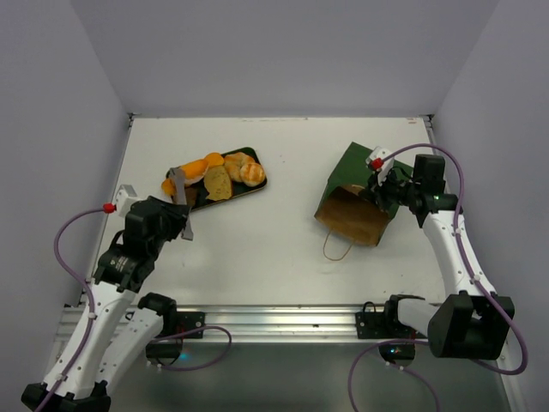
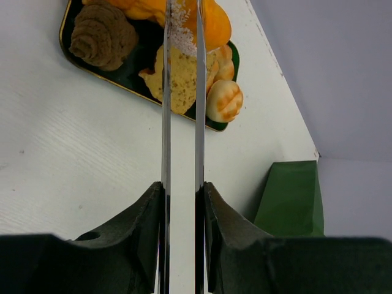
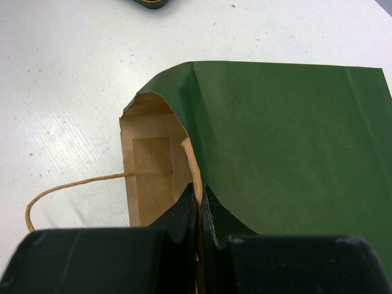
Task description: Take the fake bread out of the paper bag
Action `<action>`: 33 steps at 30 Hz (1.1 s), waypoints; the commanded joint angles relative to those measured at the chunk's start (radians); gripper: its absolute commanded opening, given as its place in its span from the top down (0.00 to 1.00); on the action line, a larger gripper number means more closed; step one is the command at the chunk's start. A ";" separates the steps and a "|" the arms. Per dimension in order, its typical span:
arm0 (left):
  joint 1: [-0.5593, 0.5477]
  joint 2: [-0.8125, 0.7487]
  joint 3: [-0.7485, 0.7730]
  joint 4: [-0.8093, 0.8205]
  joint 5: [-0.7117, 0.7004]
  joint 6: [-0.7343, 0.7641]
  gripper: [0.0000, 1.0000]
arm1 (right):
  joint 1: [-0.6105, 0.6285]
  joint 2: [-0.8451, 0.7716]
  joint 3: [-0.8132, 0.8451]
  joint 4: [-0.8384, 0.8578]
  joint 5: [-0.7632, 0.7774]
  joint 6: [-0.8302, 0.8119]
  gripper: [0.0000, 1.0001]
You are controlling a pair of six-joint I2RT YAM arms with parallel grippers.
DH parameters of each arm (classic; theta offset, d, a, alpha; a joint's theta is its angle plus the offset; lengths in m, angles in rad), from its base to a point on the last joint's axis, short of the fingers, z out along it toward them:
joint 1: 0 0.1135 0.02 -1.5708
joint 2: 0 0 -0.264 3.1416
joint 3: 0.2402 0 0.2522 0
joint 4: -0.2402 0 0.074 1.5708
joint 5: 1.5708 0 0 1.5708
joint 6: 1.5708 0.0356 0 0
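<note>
Green tray holding fake bread, paper bag mouth open

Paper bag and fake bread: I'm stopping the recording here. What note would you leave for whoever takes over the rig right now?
Fake bread: several pieces piled on the dark green tray.
Left claw: fingers narrowly apart, holding metal tongs over that pile; cannot tell whether they grip a piece.
Right claw: shut on the paper bag at its mouth edge; bag lies on its side on the table.
Done: those pieces are out.
Left: the bag interior in view shows no bread, but its depth is hidden; check it, then let go.
</note>
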State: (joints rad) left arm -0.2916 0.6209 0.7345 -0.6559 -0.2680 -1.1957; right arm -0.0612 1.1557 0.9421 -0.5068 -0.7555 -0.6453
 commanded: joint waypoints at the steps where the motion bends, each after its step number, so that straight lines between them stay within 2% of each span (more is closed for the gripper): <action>1: 0.008 0.003 0.002 -0.005 -0.066 -0.031 1.00 | -0.003 -0.025 -0.005 0.027 -0.039 0.015 1.00; 11: 0.008 -0.043 -0.023 -0.054 -0.039 -0.108 1.00 | -0.003 -0.027 -0.008 0.033 -0.044 0.015 1.00; 23: 0.008 -0.040 -0.101 0.076 -0.060 -0.211 1.00 | -0.003 -0.034 -0.009 0.031 -0.044 0.015 1.00; 33: 0.008 -0.033 -0.084 0.113 -0.068 -0.235 1.00 | -0.003 -0.033 -0.011 0.031 -0.045 0.010 1.00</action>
State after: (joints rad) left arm -0.2897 0.6014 0.6342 -0.6262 -0.2802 -1.4002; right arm -0.0612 1.1408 0.9401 -0.5049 -0.7597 -0.6426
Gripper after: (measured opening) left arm 0.326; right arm 0.043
